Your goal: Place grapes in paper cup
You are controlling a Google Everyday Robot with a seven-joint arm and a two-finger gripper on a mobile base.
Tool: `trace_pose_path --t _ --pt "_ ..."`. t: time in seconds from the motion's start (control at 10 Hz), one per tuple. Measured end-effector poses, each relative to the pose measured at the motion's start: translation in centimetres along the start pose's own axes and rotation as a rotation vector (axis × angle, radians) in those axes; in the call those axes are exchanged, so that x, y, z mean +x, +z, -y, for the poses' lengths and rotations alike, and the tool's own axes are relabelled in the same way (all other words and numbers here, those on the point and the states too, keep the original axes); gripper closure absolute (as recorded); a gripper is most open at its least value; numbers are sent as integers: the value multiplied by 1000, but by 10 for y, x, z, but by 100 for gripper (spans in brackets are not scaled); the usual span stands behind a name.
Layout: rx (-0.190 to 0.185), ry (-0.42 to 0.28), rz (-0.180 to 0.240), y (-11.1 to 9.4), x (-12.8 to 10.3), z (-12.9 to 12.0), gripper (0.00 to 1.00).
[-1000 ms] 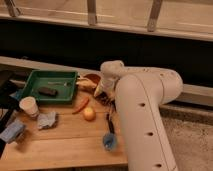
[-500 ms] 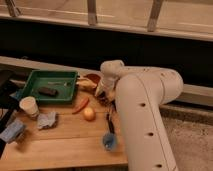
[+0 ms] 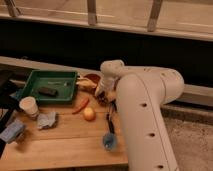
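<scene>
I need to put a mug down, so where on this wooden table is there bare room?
The front strip of the table is bare, between the crumpled cloth and the small blue cup, below the yellow fruit. It is crowded right of the green tray: pepper, fruit, and the shut end effector.

grapes (image 3: pixel 100 98): small dark reddish-purple lump right at the tip of the gripper (image 3: pixel 103 93), which hangs low under the white wrist with its jaws closed. Bunch is mostly hidden by the fingers, only a dark edge shows below and slightly picture-left of them; can't tell if it's actually pinched or just touched. paper cup (image 3: pixel 28 106): small, white, upright, mouth up, tapering down, looks empty from this angle. Sits well apart from the gripper, far to its picture-left and a bit closer to the camera.
</scene>
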Motion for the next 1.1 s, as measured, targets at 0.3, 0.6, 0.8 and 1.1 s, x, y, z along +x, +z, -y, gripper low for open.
trace_pose_path --t 0.3,0.6,0.8,1.1 --pt "-62 -105 63 -48 9 -37 100" --pt "-120 -176 118 -109 15 -68 100" --pt "-171 -239 158 -140 17 -95 100" --pt "-276 -358 180 -146 11 -158 100"
